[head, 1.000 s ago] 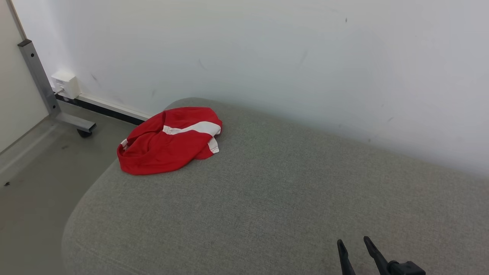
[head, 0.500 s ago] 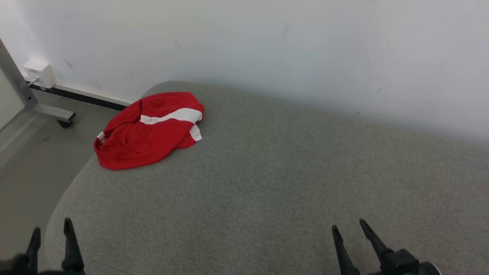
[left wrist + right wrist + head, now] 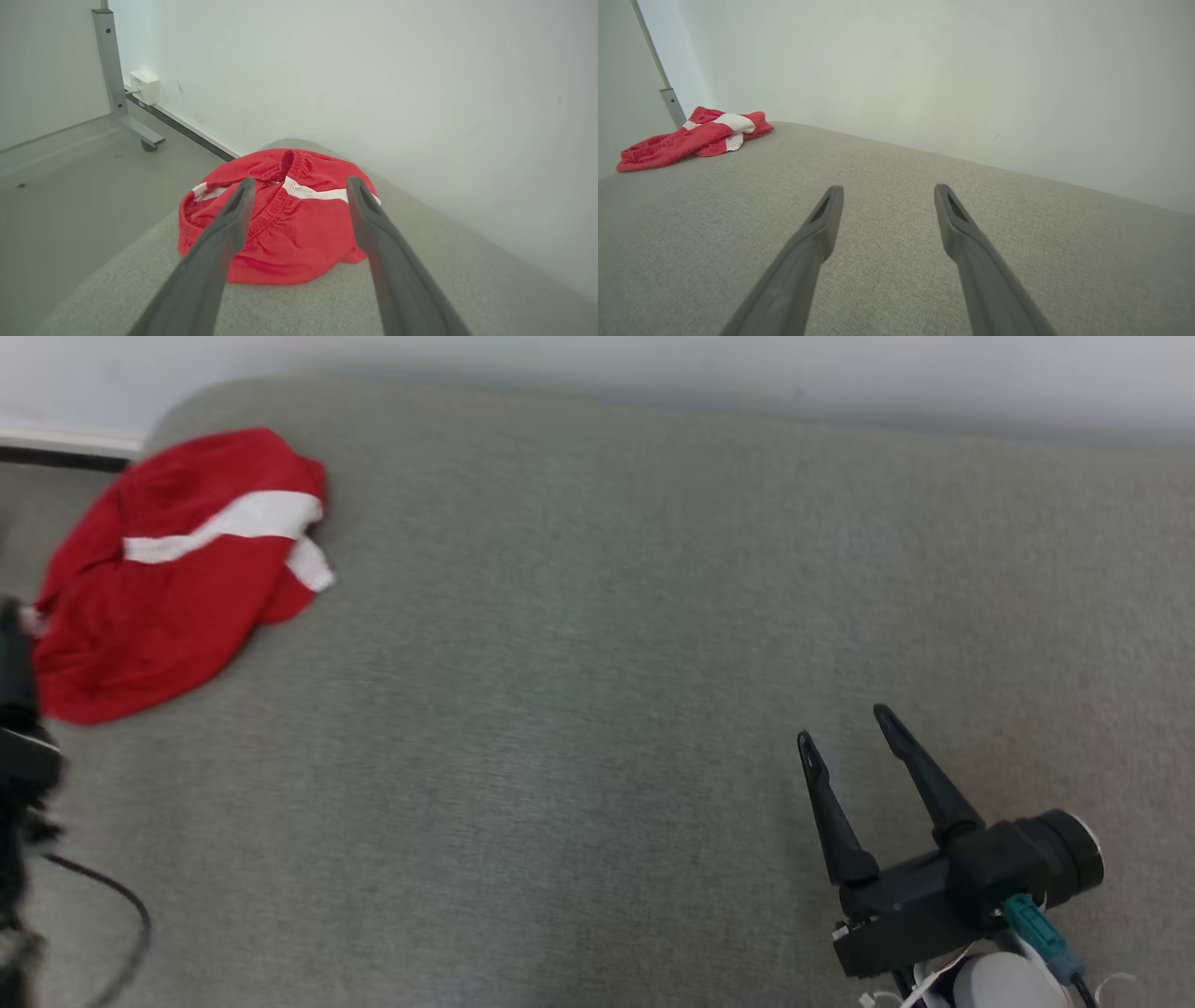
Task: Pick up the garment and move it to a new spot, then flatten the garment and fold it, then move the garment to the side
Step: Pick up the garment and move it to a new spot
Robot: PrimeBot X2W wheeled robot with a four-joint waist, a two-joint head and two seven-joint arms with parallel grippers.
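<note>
Head camera has dipped and turned, so the red garment (image 3: 168,607) now sits at ten o'clock, on the grey cushion's (image 3: 560,709) rounded corner. The left gripper (image 3: 300,184), spread and empty, aims at it. The right gripper (image 3: 842,723), also spread, hangs at four o'clock. A shallow pinch could nudge the heap onto the floor (image 3: 70,186) beneath the white wall (image 3: 373,70).

I can read no words, numbers, logos or signs from any camera. The red garment (image 3: 289,228) carries a plain white stripe (image 3: 322,192), not lettering. The small white box (image 3: 145,86) low on the wall (image 3: 373,70) is too small for me to tell whether it is marked.
</note>
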